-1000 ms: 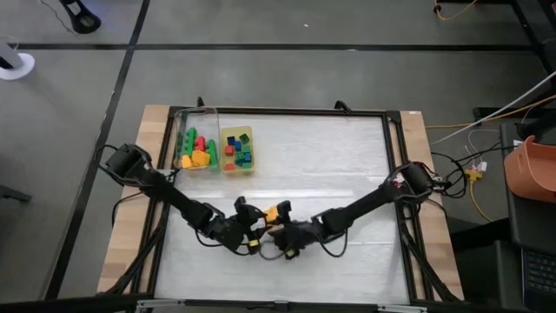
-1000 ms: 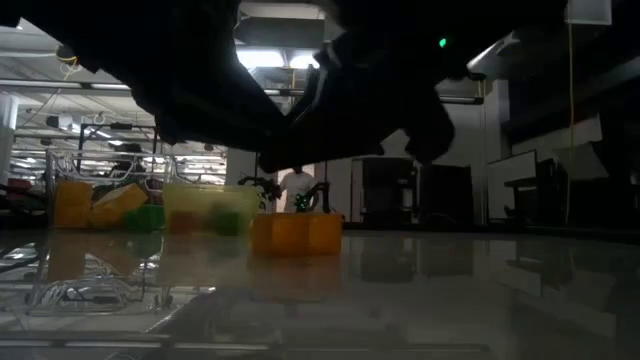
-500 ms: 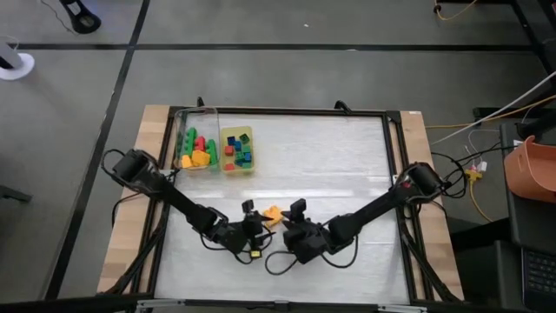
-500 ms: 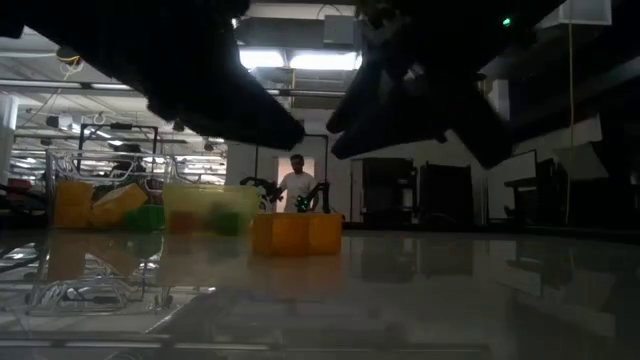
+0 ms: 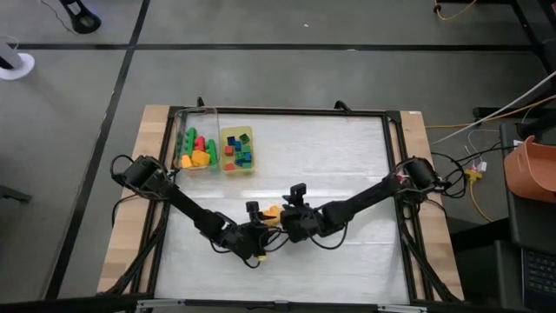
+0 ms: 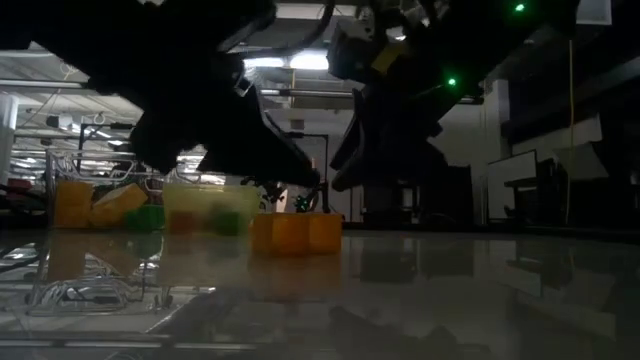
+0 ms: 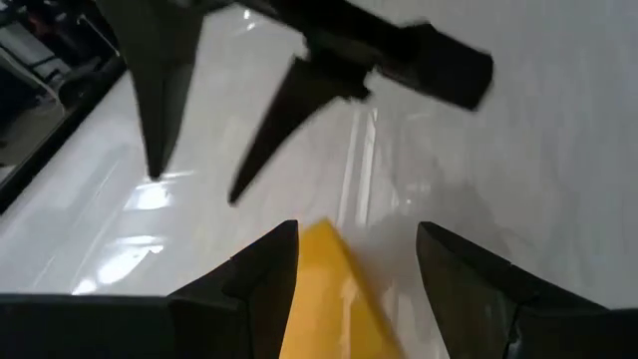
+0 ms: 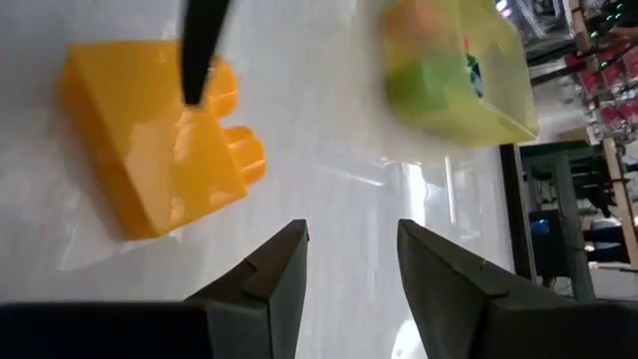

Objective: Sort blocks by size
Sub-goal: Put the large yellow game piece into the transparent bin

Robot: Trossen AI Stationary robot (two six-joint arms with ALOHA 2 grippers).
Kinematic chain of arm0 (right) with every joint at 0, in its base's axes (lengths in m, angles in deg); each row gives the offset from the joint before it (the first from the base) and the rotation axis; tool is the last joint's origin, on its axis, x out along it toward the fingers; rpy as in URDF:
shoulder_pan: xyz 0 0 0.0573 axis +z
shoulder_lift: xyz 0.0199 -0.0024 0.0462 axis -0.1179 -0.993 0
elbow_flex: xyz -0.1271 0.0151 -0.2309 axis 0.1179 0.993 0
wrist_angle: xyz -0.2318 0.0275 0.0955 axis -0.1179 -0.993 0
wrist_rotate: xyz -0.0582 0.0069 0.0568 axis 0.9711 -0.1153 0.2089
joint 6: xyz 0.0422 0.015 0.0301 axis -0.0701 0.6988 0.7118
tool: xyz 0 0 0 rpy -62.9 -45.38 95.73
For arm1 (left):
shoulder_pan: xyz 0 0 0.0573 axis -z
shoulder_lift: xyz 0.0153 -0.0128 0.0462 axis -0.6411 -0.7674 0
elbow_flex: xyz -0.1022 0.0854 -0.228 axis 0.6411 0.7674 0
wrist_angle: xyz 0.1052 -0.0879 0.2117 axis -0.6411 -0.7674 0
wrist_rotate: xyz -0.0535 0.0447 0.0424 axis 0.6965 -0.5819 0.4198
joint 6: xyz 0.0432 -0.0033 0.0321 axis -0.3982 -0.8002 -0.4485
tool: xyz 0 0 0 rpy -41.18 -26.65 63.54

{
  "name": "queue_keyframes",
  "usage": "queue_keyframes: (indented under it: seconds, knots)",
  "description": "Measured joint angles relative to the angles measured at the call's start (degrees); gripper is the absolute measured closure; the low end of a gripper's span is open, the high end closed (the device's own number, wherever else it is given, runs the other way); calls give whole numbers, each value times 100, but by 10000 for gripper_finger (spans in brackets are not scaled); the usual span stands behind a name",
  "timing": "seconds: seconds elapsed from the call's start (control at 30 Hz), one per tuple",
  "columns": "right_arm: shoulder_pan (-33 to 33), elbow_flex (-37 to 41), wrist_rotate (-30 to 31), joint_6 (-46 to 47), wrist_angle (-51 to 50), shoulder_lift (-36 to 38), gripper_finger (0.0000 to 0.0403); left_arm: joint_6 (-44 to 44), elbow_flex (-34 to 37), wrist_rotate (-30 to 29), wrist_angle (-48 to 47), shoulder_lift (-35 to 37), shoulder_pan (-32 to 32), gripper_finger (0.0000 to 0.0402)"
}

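Orange brick [image 6: 296, 232] under two dark arms

The orange brick [image 8: 155, 150] looked like smooth, glossy plastic with rounded studs, and the desk [image 5: 339, 156] had a white, shiny top that mirrored the lights, edged by bare pale wood. The clear container [image 5: 196, 149] looked like transparent plastic, and both arms' jaws were matt black.

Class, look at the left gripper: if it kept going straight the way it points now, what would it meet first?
Most likely the orange brick, lying on the table between the open fingers of the left gripper. The right gripper lies just beyond, though depth is uncertain.
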State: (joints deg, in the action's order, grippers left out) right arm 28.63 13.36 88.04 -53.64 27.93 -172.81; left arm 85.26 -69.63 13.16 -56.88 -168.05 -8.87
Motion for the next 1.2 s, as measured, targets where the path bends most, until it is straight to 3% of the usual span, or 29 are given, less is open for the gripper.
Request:
queue_keyframes:
  seconds: [0.17,0.7,0.93,1.2]
  knots:
    - [-158,0,-180,3,25,0,246,487,2,-8,-501,-2,2,210]
    - [-277,0,-605,171,49,-2,246,753,2,-13,-1526,-2,-37,210]
    - [-277,0,-1413,174,61,-2,246,725,4,-438,-1754,-4,-84,210]
    - [-277,0,-1957,197,63,-4,246,390,4,-452,-1750,-4,-385,210]
